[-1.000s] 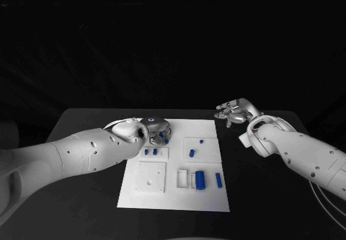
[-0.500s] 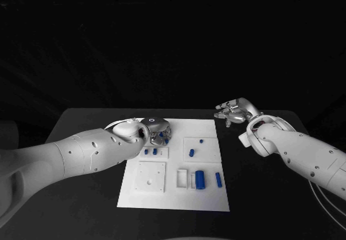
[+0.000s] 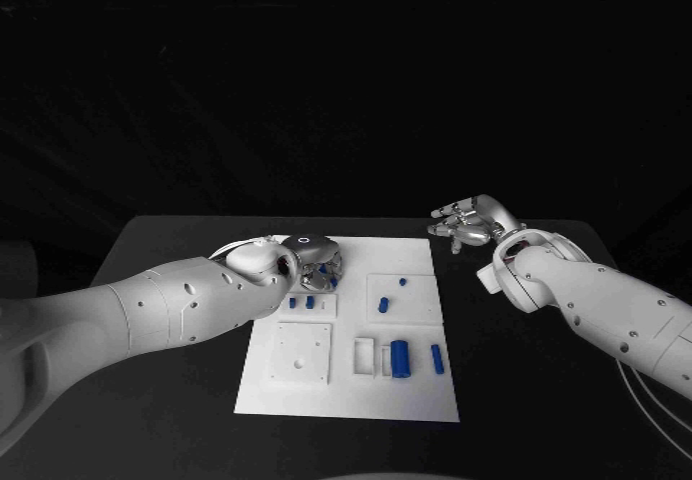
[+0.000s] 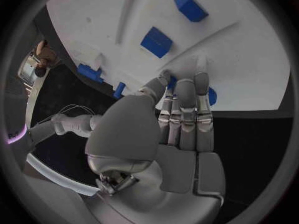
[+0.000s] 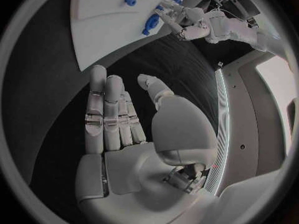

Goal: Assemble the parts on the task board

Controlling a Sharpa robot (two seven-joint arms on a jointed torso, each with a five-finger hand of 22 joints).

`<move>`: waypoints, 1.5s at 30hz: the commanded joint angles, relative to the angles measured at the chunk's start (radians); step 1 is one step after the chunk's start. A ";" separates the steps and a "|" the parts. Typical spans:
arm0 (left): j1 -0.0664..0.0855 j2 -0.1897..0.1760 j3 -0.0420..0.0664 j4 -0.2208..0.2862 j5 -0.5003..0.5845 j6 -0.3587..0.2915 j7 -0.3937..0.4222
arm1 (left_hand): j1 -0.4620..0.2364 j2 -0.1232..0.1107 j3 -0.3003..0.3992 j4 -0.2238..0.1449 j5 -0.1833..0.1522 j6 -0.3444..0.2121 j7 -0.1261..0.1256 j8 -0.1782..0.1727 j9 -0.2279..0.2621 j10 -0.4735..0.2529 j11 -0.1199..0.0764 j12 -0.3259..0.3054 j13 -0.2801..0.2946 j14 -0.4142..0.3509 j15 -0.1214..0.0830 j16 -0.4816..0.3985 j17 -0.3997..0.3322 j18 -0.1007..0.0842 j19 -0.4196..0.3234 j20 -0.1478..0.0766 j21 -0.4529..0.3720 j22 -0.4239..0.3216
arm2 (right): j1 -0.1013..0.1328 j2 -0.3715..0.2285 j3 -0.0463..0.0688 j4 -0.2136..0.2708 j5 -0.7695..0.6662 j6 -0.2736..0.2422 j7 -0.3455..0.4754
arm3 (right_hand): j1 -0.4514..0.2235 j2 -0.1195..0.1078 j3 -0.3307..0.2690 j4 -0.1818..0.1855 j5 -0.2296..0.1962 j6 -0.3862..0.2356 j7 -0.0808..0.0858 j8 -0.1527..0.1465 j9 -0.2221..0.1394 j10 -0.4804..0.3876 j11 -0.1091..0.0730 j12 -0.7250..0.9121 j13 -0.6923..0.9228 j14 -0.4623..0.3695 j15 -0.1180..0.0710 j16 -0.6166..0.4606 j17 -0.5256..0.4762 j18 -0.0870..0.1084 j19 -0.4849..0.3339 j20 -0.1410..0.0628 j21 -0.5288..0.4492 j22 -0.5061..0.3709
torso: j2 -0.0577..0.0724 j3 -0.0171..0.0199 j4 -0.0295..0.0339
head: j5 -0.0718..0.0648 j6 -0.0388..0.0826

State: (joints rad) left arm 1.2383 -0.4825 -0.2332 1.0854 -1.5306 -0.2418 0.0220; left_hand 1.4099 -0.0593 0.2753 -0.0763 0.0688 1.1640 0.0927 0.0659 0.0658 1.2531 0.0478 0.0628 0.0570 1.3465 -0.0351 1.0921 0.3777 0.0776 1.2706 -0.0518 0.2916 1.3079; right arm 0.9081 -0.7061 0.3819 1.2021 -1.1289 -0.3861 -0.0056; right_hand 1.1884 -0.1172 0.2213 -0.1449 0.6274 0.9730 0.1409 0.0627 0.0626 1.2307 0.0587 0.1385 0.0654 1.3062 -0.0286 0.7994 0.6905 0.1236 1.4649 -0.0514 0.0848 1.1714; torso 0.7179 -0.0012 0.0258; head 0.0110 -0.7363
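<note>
The white task board (image 3: 361, 390) lies mid-table. My left hand (image 3: 320, 266) is low over its far left corner. There the thumb and the straight, closed fingers (image 4: 186, 92) pinch a small blue part (image 4: 211, 96) that is mostly hidden behind them. Two short blue parts (image 3: 300, 302) stand just in front of that hand. More blue parts lie at the board's centre (image 3: 384, 305) and near right (image 3: 400, 360). My right hand (image 3: 467, 222) hovers off the board past its far right corner, fingers (image 5: 106, 109) spread and empty.
The board carries raised white blocks, one at the near left (image 3: 303, 353) and one beside the large blue part (image 3: 365, 356). Bare black table (image 3: 159, 300) surrounds the board on both sides. The left arm (image 3: 173, 305) covers the table left of the board.
The left hand has shifted only slightly at the board's far left corner. The right hand stays almost where it was.
</note>
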 commanded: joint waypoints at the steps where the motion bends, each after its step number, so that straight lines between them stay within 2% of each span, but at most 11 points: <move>1: -0.005 0.002 -0.003 0.001 0.004 0.018 -0.002 | 0.007 0.019 0.001 -0.001 0.007 0.025 -0.002 0.000 0.002 0.024 -0.005 -0.004 0.002 0.008 -0.003 0.006 0.001 0.021 0.005 0.000 0.007 0.021 | 0.000 0.001 0.001 0.001 0.001 0.008 0.010 | -0.007 -0.001 0.005 0.001 0.007 -0.002 0.003 0.000 0.001 0.000 0.006 -0.003 -0.001 -0.005 0.005 0.005 -0.001 0.012 0.020 0.006 -0.003 -0.001 | 0.000 -0.0001 -0.0001 | 0.000 0.000; 5: -0.005 0.001 -0.003 0.000 0.002 0.010 -0.006 | 0.019 0.050 -0.018 -0.013 0.010 0.061 -0.007 -0.002 0.002 0.054 -0.015 -0.004 0.002 0.021 -0.010 0.007 0.002 0.019 0.008 -0.006 0.019 0.021 | 0.000 0.001 0.001 0.001 0.001 0.008 0.010 | -0.008 -0.001 0.005 0.002 0.006 -0.001 0.002 0.000 0.002 0.000 0.006 -0.003 -0.001 -0.005 0.005 0.005 -0.001 0.012 0.020 0.006 -0.003 -0.001 | 0.000 0.0000 -0.0001 | 0.000 0.001; 12: -0.006 0.001 -0.003 -0.001 0.001 -0.017 -0.007 | 0.023 0.077 -0.036 -0.036 0.015 0.089 -0.010 -0.002 0.004 0.087 -0.026 -0.004 0.003 0.038 -0.021 0.010 0.006 0.012 0.015 -0.020 0.039 0.021 | 0.000 0.002 0.001 0.001 0.001 0.008 0.011 | -0.008 -0.001 0.005 0.002 0.006 -0.001 0.002 0.000 0.002 0.000 0.006 -0.003 -0.001 -0.005 0.005 0.005 -0.001 0.012 0.020 0.006 -0.003 -0.001 | -0.001 -0.0004 -0.0004 | 0.000 0.001; 19: -0.006 -0.009 -0.002 0.008 0.008 -0.039 -0.005 | 0.015 0.082 -0.029 -0.060 0.016 0.091 -0.010 -0.002 0.004 0.092 -0.028 -0.004 0.003 0.044 -0.023 0.007 0.010 0.012 0.012 -0.023 0.056 0.021 | 0.000 0.002 0.001 0.001 0.001 0.007 0.011 | -0.008 -0.001 0.005 0.002 0.006 -0.001 0.002 0.000 0.002 0.000 0.006 -0.003 -0.001 -0.005 0.005 0.005 -0.001 0.012 0.020 0.006 -0.003 -0.001 | 0.000 -0.0005 0.0006 | 0.000 0.006; 23: -0.006 -0.029 0.000 0.033 0.024 -0.062 -0.005 | 0.012 0.079 -0.029 -0.063 0.016 0.091 -0.010 -0.002 0.004 0.091 -0.028 -0.004 0.003 0.045 -0.024 0.006 0.010 0.012 0.012 -0.024 0.059 0.020 | 0.000 0.001 0.001 0.001 0.001 0.007 0.011 | -0.008 -0.001 0.005 0.002 0.006 -0.001 0.002 0.000 0.002 0.000 0.006 -0.003 -0.001 -0.005 0.005 0.005 -0.001 0.012 0.020 0.006 -0.003 -0.001 | -0.002 -0.0006 0.0019 | 0.001 0.008; 26: -0.006 -0.045 0.006 0.057 0.033 -0.072 -0.007 | 0.012 0.078 -0.027 -0.066 0.016 0.087 -0.009 -0.002 0.003 0.086 -0.026 -0.004 0.003 0.045 -0.025 0.003 0.010 0.011 0.011 -0.025 0.061 0.020 | 0.000 0.000 0.001 0.000 0.001 0.007 0.011 | -0.008 -0.001 0.005 0.002 0.006 -0.001 0.002 0.000 0.002 0.000 0.006 -0.003 -0.001 -0.005 0.005 0.005 -0.001 0.012 0.020 0.006 -0.003 -0.001 | -0.002 0.0000 0.0025 | 0.002 0.008; 31: -0.006 -0.078 0.035 0.106 0.050 -0.081 -0.013 | 0.011 0.077 -0.028 -0.067 0.016 0.088 -0.009 -0.002 0.003 0.087 -0.026 -0.004 0.003 0.046 -0.025 0.001 0.010 0.011 0.011 -0.026 0.062 0.020 | 0.000 -0.002 0.001 0.000 0.001 0.006 0.011 | -0.009 -0.002 0.006 0.002 0.007 0.000 0.002 0.000 0.002 0.000 0.006 -0.003 -0.001 -0.006 0.005 0.005 -0.003 0.012 0.020 0.006 -0.003 -0.002 | -0.002 -0.0003 0.0012 | 0.004 0.010; 33: -0.006 -0.097 0.049 0.131 0.058 -0.081 -0.017 | 0.010 0.076 -0.028 -0.068 0.016 0.089 -0.009 -0.002 0.003 0.087 -0.026 -0.004 0.003 0.047 -0.026 0.001 0.010 0.011 0.012 -0.026 0.063 0.020 | 0.000 -0.004 0.001 0.000 0.001 0.006 0.011 | -0.009 -0.002 0.006 0.002 0.007 0.000 0.002 0.000 0.002 0.000 0.006 -0.003 -0.001 -0.006 0.005 0.005 -0.003 0.012 0.020 0.006 -0.003 -0.002 | -0.002 -0.0003 0.0020 | 0.005 0.012; 36: -0.005 -0.125 0.064 0.162 0.070 -0.078 -0.023 | 0.009 0.075 -0.029 -0.069 0.015 0.090 -0.010 -0.002 0.003 0.088 -0.027 -0.004 0.003 0.048 -0.027 -0.001 0.011 0.010 0.012 -0.027 0.064 0.020 | 0.000 -0.006 0.001 0.000 0.001 0.006 0.010 | -0.008 -0.002 0.007 0.002 0.007 0.000 0.002 0.000 0.002 -0.001 0.007 -0.003 -0.001 -0.007 0.006 0.005 -0.004 0.012 0.019 0.006 -0.004 -0.003 | -0.003 0.0003 0.0039 | 0.005 0.010; 42: -0.004 -0.174 0.074 0.201 0.084 -0.069 -0.037 | 0.010 0.075 -0.029 -0.070 0.014 0.090 -0.010 -0.002 0.003 0.088 -0.027 -0.004 0.003 0.049 -0.027 -0.002 0.011 0.009 0.011 -0.028 0.064 0.019 | 0.000 -0.010 0.001 0.000 0.001 0.005 0.009 | -0.008 -0.002 0.007 0.002 0.007 0.000 0.002 0.000 0.002 -0.001 0.007 -0.003 -0.001 -0.007 0.006 0.005 -0.004 0.012 0.019 0.006 -0.004 -0.003 | -0.006 0.0002 0.0074 | 0.004 0.007; 45: -0.004 -0.193 0.075 0.211 0.090 -0.060 -0.042 | 0.010 0.074 -0.030 -0.069 0.014 0.091 -0.010 -0.002 0.003 0.088 -0.027 -0.004 0.003 0.049 -0.027 -0.003 0.011 0.009 0.011 -0.028 0.064 0.019 | 0.000 -0.011 0.001 0.000 0.001 0.005 0.009 | -0.008 -0.003 0.007 0.002 0.008 0.000 0.002 0.000 0.002 -0.001 0.007 -0.003 -0.001 -0.008 0.006 0.005 -0.005 0.012 0.018 0.006 -0.004 -0.004 | -0.004 -0.0008 0.0063 | 0.006 0.007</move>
State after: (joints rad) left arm 1.2335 -0.6742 -0.1588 1.2912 -1.4637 -0.3049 -0.0059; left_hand 1.4212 0.0109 0.2446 -0.1399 0.0821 1.2477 0.0812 0.0596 0.0682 1.3379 0.0181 0.0558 0.0591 1.3884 -0.0623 1.0957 0.3880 0.0846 1.2830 -0.0716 0.3521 1.3074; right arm 0.9081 -0.7166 0.3819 1.2012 -1.1284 -0.3862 -0.0048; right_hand 1.1884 -0.1172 0.2212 -0.1449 0.6313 0.9758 0.1381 0.0627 0.0632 1.2305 0.0586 0.1386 0.0656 1.3042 -0.0266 0.7994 0.6863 0.1238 1.4649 -0.0514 0.0848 1.1684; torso 0.7133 -0.0012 0.0317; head 0.0162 -0.7287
